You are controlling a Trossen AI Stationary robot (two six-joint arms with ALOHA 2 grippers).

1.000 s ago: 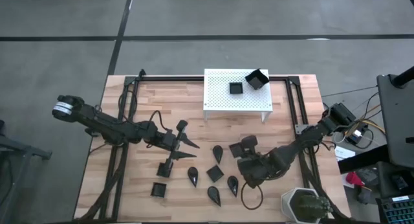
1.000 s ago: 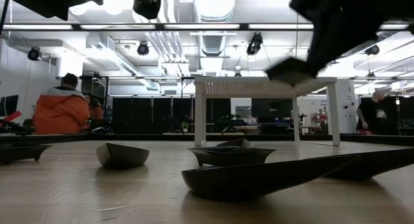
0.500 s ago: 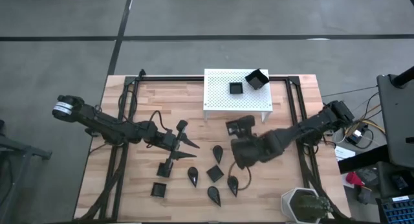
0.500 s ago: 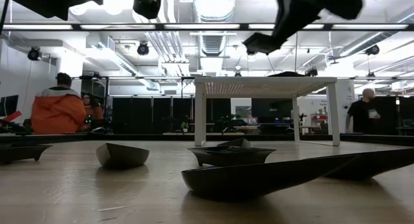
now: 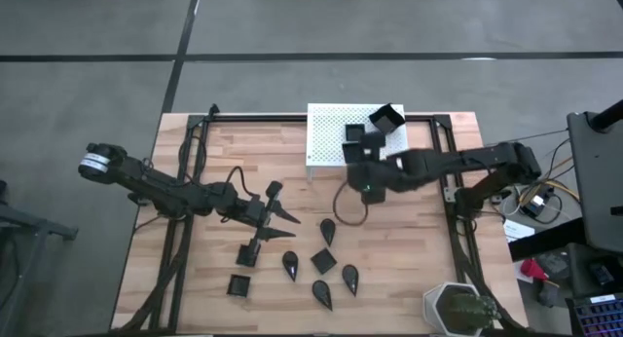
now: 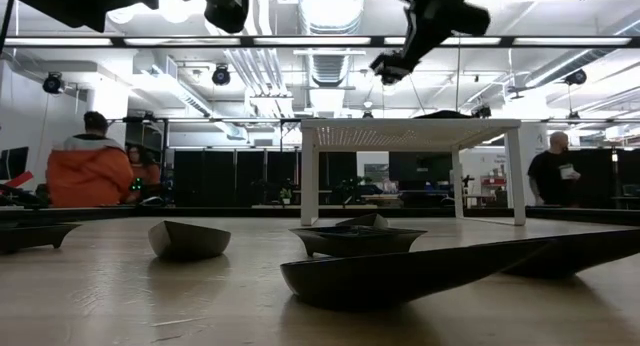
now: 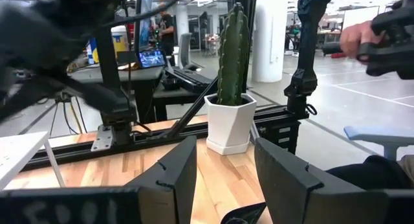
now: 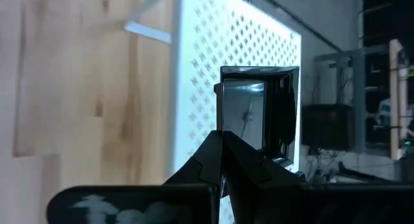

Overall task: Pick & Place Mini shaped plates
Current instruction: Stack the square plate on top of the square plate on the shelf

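A square plate (image 8: 257,114) is gripped between the closed fingers of the right gripper (image 5: 353,152), held above the front edge of the stand (image 5: 326,142). Two plates (image 5: 386,118) already on the stand lie just beyond and limit placement room. The left gripper (image 5: 277,215) is parked open beside the remaining plates (image 5: 323,261).

I count four teardrop plates (image 5: 328,230) and three square plates (image 5: 323,262) on the table in front of the one white perforated stand (image 5: 326,147). Two more sit on the stand, and a sixth square plate (image 8: 259,114) is pinched above it. There is one potted cactus (image 5: 458,310).
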